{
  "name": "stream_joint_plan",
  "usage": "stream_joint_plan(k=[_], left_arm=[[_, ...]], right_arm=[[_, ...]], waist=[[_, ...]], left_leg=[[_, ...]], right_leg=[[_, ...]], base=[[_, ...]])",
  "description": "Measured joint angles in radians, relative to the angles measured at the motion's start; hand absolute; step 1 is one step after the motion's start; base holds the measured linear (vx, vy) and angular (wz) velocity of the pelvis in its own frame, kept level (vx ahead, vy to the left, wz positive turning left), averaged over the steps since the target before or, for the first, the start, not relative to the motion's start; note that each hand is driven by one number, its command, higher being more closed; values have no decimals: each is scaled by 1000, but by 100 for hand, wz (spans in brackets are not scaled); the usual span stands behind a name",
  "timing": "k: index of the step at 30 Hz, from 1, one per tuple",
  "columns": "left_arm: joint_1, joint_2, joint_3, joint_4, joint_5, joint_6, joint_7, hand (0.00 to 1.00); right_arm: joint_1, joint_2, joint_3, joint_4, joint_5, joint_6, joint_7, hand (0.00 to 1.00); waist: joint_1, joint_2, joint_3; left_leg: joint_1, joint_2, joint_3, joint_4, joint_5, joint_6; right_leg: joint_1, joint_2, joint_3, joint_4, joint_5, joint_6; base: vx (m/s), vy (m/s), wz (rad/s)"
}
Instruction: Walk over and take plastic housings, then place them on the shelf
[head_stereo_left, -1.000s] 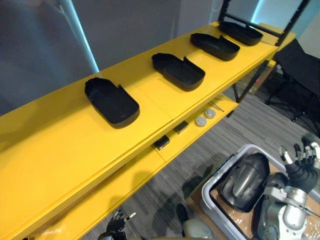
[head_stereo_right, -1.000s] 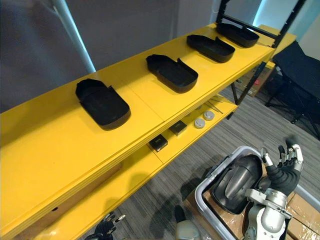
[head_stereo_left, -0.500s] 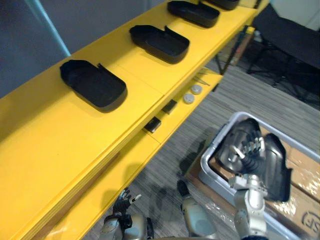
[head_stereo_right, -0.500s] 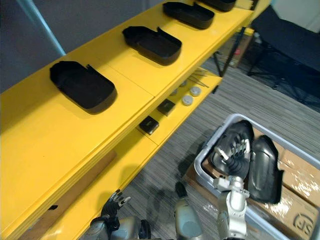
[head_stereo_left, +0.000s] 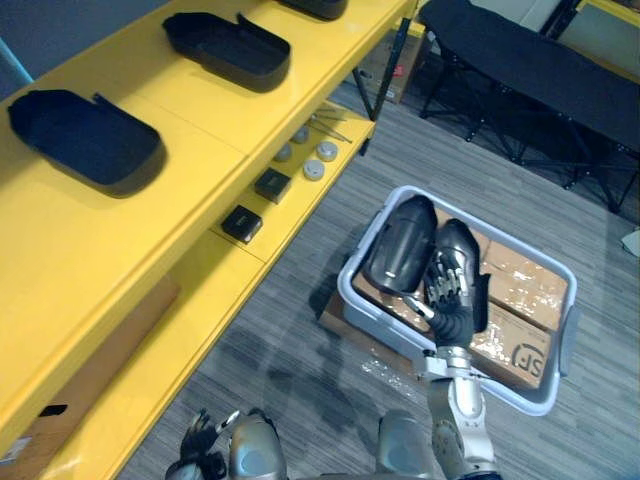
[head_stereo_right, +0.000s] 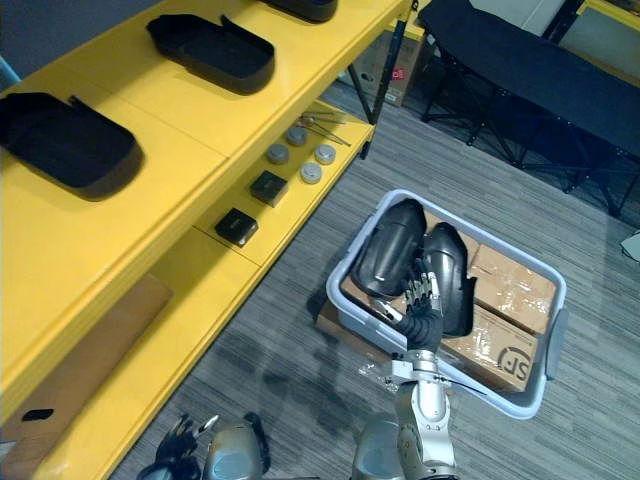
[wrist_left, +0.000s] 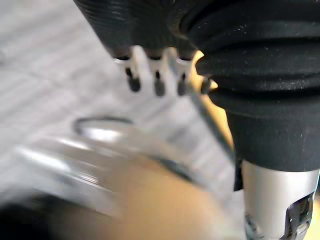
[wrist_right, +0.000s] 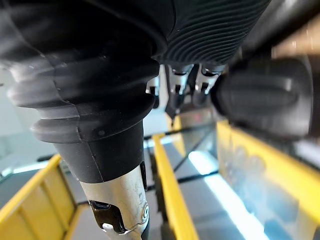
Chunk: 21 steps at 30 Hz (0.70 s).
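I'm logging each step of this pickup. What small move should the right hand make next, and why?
Probably lower the right hand onto the housing under it and curl the fingers round it. The hand is open and empty above that housing, which lies beside a second housing in the grey bin, so nothing is grasped yet. The left hand hangs low by the shelf.

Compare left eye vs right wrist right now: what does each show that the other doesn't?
Left eye: the grey bin holding two binned housings, shelved housings on the top board, small parts on the lower board, the left hand down low. Right wrist: fingertips close beside one dark housing; contact unclear. Both: the right hand, open, and the yellow shelf.
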Motion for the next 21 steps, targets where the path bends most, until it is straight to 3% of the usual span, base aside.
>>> stream_joint_plan(k=[1, 2, 3, 4, 5, 8, 10, 12, 17, 21], left_arm=[[8, -35, 4, -1, -25, -4, 3, 0], [14, -79, 3, 2, -45, -10, -2, 0], [27, -84, -8, 6, -53, -21, -14, 0], [36, -84, -17, 6, -54, -30, -22, 0], [53, -85, -32, -4, -49, -45, -30, 0], [75, -88, -75, -10, -35, -88, -39, 0], [72, -72, -80, -15, -36, -99, -50, 0], [53, -45, -99, -16, -25, -102, -61, 0], [42, -26, -109, -55, 129, -103, -53, 0], [19, 1, -155, -94, 123, -100, -33, 0]], right_arm=[[-3, -21, -2, -1, -1, 15, 3, 0], [11, -57, -11, 1, -18, 39, 0, 0], [32, -78, -32, 2, -33, 59, 0, 0], [55, -85, -49, 2, -41, 63, 1, 0], [90, -92, -84, -6, -37, 63, 2, 0], [138, -112, -132, -12, -29, 63, 31, 0], [147, -111, -133, -25, -32, 63, 44, 0], [145, -113, -133, -36, -50, 47, 48, 0], [78, -105, -99, -8, -60, 48, 13, 0], [-36, -107, -108, 122, -59, 61, -75, 0]], waist=[[-7, 31, 0], [-27, 80, 7], [-45, 92, 2], [-50, 93, 0], [-51, 92, -1], [-56, 117, -17], [-58, 114, -20], [-56, 78, -25], [-47, 69, -26], [-33, 64, -15]], left_leg=[[5, 19, -11, -15, 13, -15], [17, 37, -43, -30, 45, 4], [16, 34, -63, -26, 91, 39], [15, 20, -82, -23, 99, 35], [33, -37, -127, -39, 69, -10], [35, -166, -153, -125, 32, -25], [56, -183, -165, -194, 17, -50], [68, -216, -153, -259, 46, -42], [69, -232, -152, -248, 51, -36], [49, -231, -170, -250, 58, -36]], right_leg=[[-5, 25, -3, -19, -37, 2], [-8, 58, 3, -15, -57, -11], [-7, 66, 14, -13, -62, -21], [-3, 64, 30, -15, -64, -24], [-6, 50, 60, -33, -63, -31], [-28, 100, 133, -126, -10, -67], [-43, 109, 140, -158, 24, -53], [-37, 90, 136, -222, 85, -31], [14, 80, 134, -342, 164, -22], [10, 88, 134, -378, 197, -30]], base=[[-88, -550, -104], [-54, -483, -61], [-33, -339, -42], [-49, -202, -52], [-68, -122, -80], [-49, -44, -83], [-25, 16, -41], [-18, 28, -14], [-9, 63, -10], [-67, 3, -6]])
